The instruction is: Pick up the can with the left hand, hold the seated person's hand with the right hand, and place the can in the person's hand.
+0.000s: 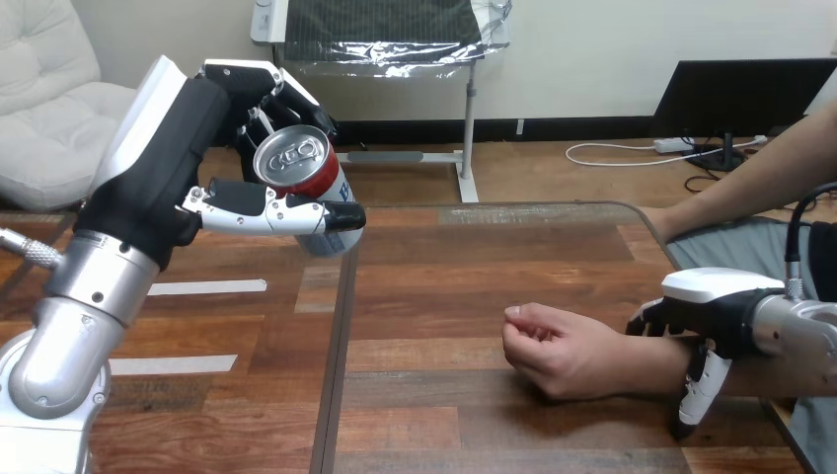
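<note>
Brown wooden table (474,296) carries the person's hand (553,348), loosely curled, centre-right. Robot's right hand (711,306) clasps the wrist (656,348), fingers over top, thumb down near side. Further back, at left, left hand (188,138) grips a silver-topped red metal can (296,163), raised above the table, well apart from the person's hand.

can (296,168) left, raised | person's hand (553,348) right, on table (444,257)
</note>
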Controlling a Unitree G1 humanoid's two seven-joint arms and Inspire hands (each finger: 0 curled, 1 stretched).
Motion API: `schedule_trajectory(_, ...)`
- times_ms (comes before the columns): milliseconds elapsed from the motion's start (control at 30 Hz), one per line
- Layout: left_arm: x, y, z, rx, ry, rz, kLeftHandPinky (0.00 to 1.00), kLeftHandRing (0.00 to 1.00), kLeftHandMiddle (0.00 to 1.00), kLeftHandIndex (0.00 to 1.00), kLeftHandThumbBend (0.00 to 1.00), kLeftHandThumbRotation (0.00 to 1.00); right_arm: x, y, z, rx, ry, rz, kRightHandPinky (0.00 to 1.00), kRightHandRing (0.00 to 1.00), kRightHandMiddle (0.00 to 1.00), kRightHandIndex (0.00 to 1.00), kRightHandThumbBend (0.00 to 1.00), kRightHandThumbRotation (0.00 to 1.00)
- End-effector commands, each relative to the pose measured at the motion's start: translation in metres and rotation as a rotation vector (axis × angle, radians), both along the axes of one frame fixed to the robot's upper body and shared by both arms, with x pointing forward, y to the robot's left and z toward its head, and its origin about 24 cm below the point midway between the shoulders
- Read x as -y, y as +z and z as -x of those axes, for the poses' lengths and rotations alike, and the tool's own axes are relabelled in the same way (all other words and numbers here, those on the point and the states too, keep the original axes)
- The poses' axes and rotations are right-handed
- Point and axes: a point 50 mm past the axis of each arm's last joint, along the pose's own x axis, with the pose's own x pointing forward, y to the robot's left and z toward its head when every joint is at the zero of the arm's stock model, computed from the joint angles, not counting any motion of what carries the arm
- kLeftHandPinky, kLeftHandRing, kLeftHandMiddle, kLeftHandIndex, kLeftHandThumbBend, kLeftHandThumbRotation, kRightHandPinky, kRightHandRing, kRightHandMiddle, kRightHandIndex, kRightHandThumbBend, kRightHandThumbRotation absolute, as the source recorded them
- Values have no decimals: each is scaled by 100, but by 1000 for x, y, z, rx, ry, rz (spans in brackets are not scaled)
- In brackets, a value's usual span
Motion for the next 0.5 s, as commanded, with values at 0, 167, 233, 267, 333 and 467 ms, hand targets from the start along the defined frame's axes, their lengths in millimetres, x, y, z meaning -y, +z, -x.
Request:
schedule_trajectory(0, 0, 23, 2, 100, -9, -8, 23, 29, 35, 40, 72, 0, -4, -29, 15, -107, -5, 19, 69, 87, 83, 84, 100, 14)
schedule_trajectory(167, 0, 23, 1, 102, -10, -9, 23, 29, 35, 40, 72, 0, -5, -32, 16, -135, -20, 29, 62, 82, 82, 82, 100, 16)
schedule_trajectory(233, 0, 23, 1, 102, -10, -7, 23, 29, 35, 40, 72, 0, -7, -33, 17, -138, -12, 27, 61, 80, 82, 82, 100, 17)
schedule_trajectory(267, 0, 23, 1, 101, -10, -7, 23, 29, 35, 40, 72, 0, -7, -33, 17, -138, -9, 26, 60, 79, 81, 81, 100, 17)
schedule_trajectory(333, 0, 23, 1, 103, -13, -5, 24, 29, 35, 40, 72, 0, -8, -34, 18, -133, 1, 11, 56, 74, 79, 80, 100, 19)
schedule_trajectory(467, 0, 23, 1, 105, -14, -6, 24, 29, 35, 40, 72, 0, -10, -35, 21, -127, 15, -10, 47, 63, 70, 77, 100, 20)
